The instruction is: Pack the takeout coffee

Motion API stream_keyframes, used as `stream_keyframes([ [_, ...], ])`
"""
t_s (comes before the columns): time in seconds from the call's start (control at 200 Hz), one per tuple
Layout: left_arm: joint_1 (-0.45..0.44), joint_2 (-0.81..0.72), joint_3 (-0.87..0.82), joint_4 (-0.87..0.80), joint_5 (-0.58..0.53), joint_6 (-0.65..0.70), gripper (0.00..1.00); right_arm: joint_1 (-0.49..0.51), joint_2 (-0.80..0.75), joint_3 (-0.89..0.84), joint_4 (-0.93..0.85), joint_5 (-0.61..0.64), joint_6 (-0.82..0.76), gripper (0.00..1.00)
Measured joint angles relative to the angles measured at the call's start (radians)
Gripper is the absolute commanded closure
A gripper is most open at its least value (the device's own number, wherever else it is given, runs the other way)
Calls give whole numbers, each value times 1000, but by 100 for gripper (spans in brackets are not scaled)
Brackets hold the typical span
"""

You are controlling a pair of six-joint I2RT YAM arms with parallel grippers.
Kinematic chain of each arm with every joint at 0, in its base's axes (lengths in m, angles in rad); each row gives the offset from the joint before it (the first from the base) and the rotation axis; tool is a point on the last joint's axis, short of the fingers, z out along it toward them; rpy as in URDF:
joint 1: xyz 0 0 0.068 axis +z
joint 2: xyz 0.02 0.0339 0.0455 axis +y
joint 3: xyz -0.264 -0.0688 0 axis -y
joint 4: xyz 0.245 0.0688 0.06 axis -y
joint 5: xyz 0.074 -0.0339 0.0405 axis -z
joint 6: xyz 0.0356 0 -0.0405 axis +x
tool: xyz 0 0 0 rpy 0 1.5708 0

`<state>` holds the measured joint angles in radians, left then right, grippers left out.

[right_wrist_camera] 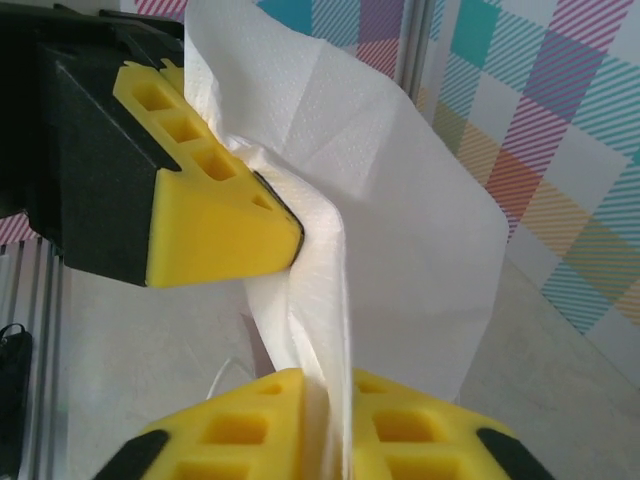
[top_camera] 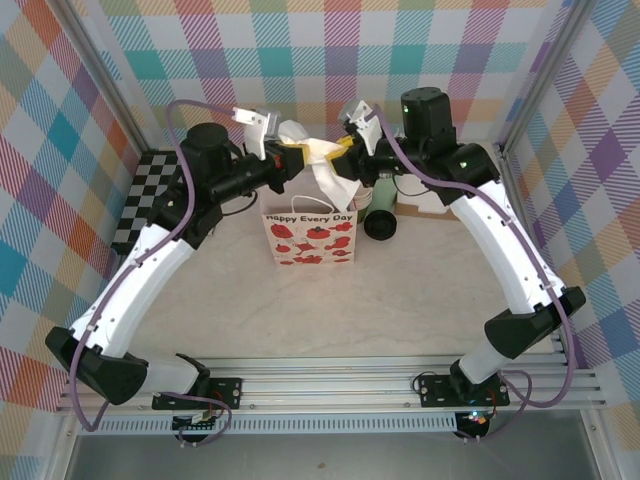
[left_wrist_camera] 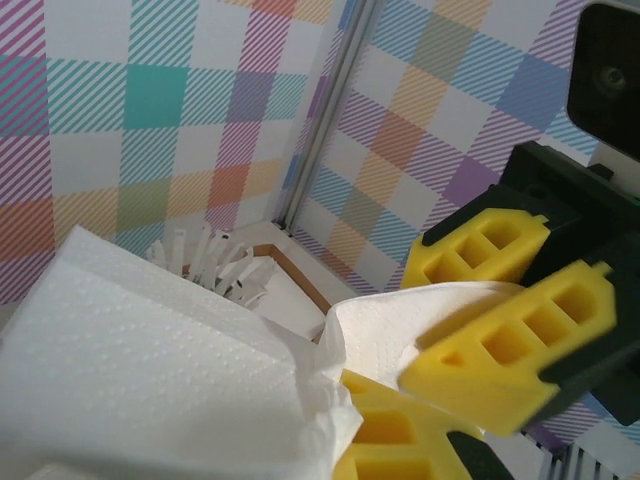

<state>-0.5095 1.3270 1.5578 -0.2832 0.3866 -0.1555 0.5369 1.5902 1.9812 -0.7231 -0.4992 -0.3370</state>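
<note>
Jaws of left gripper (top_camera: 291, 155) closed on white napkin (top_camera: 328, 172), jaws of right gripper (top_camera: 345, 145) clamped on same napkin, napkin held above paper bag (top_camera: 310, 240), coffee cup (top_camera: 381, 208) seen on table just right of bag.

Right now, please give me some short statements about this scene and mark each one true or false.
1. The left gripper and the right gripper both pinch the white napkin. True.
2. The takeout coffee is inside the paper bag. False: it is on the table, right of the bag.
3. The paper bag lies flat. False: it stands upright.
4. A checkerboard lies at the table's left side. True.
</note>
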Motion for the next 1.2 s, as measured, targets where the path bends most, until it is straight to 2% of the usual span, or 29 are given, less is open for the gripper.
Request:
stream_keyframes([
  [0.06, -1, -5, 13, -18, -4, -10, 92, 1, 0, 8, -1, 0, -15, 100],
  [0.255, -4, -4, 63, -97, 15, -13, 88, 7, 1, 37, -31, 0, -52, 100],
  [0.345, -4, -4, 82, -119, 23, -13, 83, 9, 6, 76, -67, -3, -77, 100],
  [0.385, -4, -4, 92, -135, 23, -13, 69, 8, 11, 97, -85, -3, -92, 100],
  [0.47, -4, -6, 106, -153, 21, -24, 13, 6, 31, 154, -126, -13, -125, 100],
  [0.505, -4, -11, 104, -156, 23, -31, 1, 6, 40, 179, -140, -18, -140, 100],
  [0.63, -4, -78, 48, -159, -40, -37, 0, 6, 68, 230, -172, -8, -191, 100],
  [0.82, 10, -186, 9, -203, -382, -66, 0, 6, 99, 307, -176, 67, -230, 100],
  [0.9, 24, -192, 9, -227, -482, -90, 0, 6, 109, 356, -188, 60, -241, 100],
  [1.205, 33, -121, -4, -247, -567, -117, 0, 6, 119, 406, -192, 14, -255, 100],
])
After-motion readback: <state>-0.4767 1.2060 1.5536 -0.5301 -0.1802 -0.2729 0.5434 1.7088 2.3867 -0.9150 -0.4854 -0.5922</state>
